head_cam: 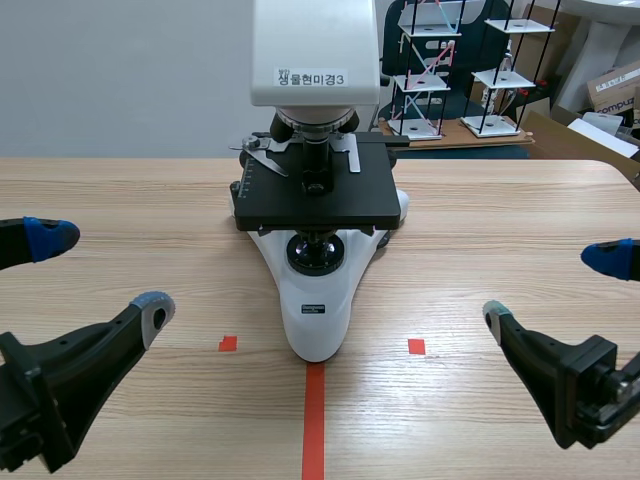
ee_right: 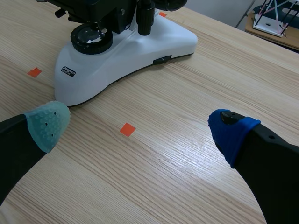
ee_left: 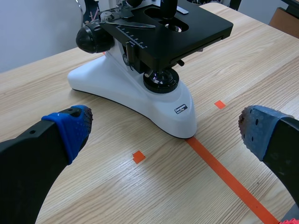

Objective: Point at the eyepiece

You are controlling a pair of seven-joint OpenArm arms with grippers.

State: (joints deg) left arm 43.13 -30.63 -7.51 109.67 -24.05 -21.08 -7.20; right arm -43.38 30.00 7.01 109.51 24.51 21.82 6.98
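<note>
Showing microscope head point(head_cam: 315, 50), scene view only

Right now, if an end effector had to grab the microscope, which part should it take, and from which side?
Probably the white base, at its narrow front end, approached from the robot's side with a finger on each flank. It tapers there and nothing overhangs it, whereas the black stage covers the wider part.

The microscope point(head_cam: 316, 200) is cut off by the picture's edge at its white head point(head_cam: 315, 50) in the scene view, so the eyepiece cannot be seen. Both wrist views take in only its base and stage, the upper parts lying out of frame. The small base label point(head_cam: 313, 310) is too small to read, and the outer fingers of the left pincer point(head_cam: 100, 275) and right pincer point(head_cam: 550, 290) run off the side edges.
</note>
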